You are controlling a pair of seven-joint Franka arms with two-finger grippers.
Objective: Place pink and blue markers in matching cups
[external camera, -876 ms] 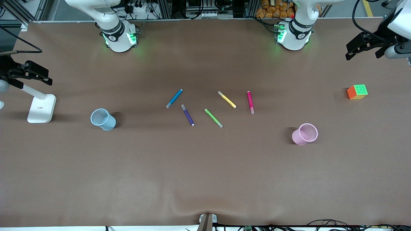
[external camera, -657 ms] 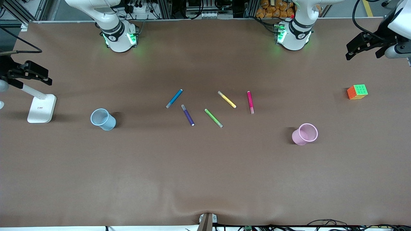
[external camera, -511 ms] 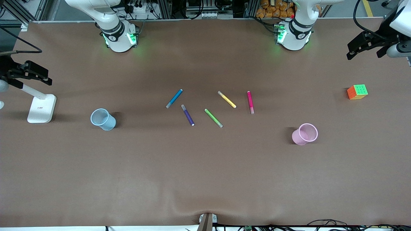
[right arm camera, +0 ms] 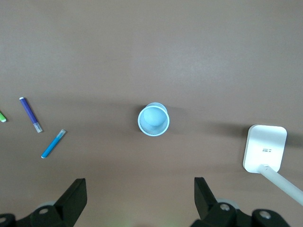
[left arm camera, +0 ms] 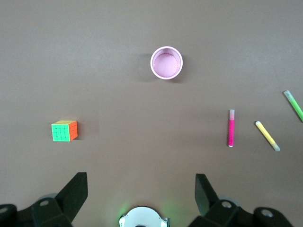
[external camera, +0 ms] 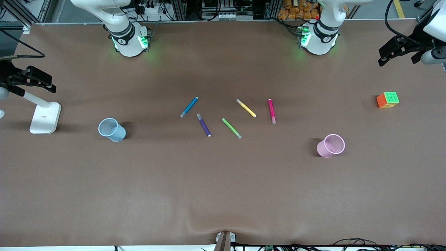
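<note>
Front view: the worktop (external camera: 223, 195) is covered with a matte brown sheet, slightly rippled at the edge nearest the camera. Five slim felt pens lie loosely fanned near its middle. The blue marker (external camera: 189, 107) lies toward the right arm's end, and the pink marker (external camera: 271, 111) lies toward the left arm's end, each with a pale cap end. Between them lie a dark purple pen (external camera: 204, 124), a green pen (external camera: 232, 128) and a yellow pen (external camera: 246, 108); none of the pens touch. The light blue cup (external camera: 111, 129), round ribbed plastic with a pale rim, stands well apart from the pens at the right arm's end. The light pink cup (external camera: 330, 145) stands upright toward the left arm's end. A glossy twisty puzzle cube (external camera: 387, 99) with green and orange faces sits near that end, and a white stand with a flat rounded base (external camera: 45, 118) sits at the other. Both arms wait raised at the worktop's ends.

Left wrist view: the left hand (left arm camera: 142, 191) hangs open and empty, its dark angular fingers (left arm camera: 75, 189) spread wide, over the bare sheet. The pink cup's inside looks finely ribbed, though that is hard to confirm.

Right wrist view: the right hand (right arm camera: 140, 193) is likewise open and empty, over the sheet beside the blue cup.
</note>
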